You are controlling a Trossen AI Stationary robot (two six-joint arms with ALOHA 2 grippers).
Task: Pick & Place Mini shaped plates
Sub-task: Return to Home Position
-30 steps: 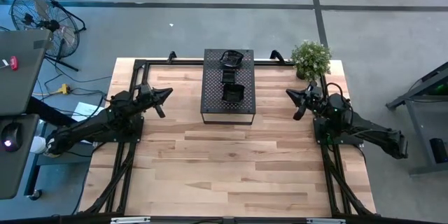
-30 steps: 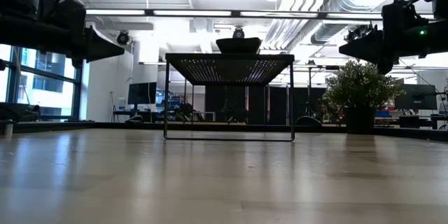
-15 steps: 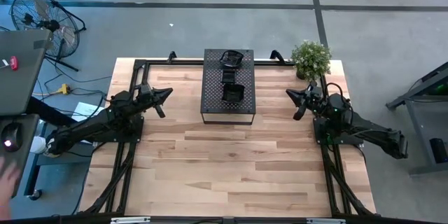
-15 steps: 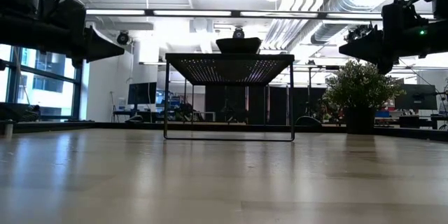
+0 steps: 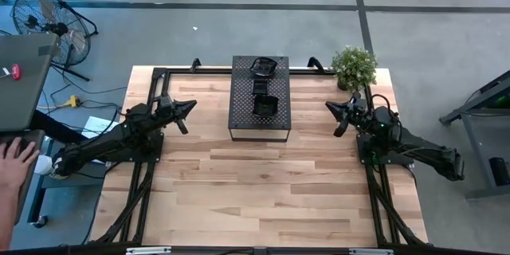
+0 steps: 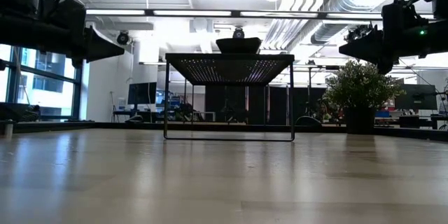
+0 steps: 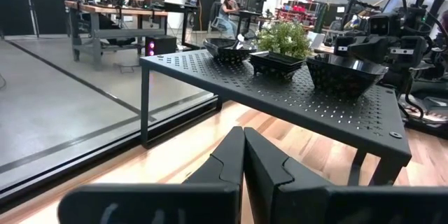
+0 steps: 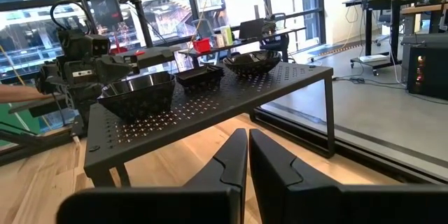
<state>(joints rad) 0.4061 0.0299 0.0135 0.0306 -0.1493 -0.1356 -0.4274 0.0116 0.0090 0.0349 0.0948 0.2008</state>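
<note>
Three glossy black mini plates sit in a row on top of a black perforated stand [image 5: 259,123] at the table's far middle: a round wavy one [image 5: 263,67], a small one [image 5: 261,86] and a deeper square one [image 5: 265,105]. My left wrist view shows them too [image 7: 227,47] [image 7: 274,63] [image 7: 344,73]. My left gripper [image 5: 191,107] hovers left of the stand, shut and empty, pointing at it. My right gripper [image 5: 329,107] hovers right of it, also shut and empty. In the low view only one plate [image 6: 238,44] shows above the stand top.
A potted plant [image 5: 353,65] stands at the table's far right corner, just behind my right gripper. The stand is raised on thin legs [image 6: 165,98] with open space beneath. Bare wooden tabletop [image 5: 263,191] stretches across the near half. A person's hand [image 5: 16,159] rests on a desk left of the table.
A person's hand has come in over the desk to the left of the table. Both arms and the plates have kept still.
</note>
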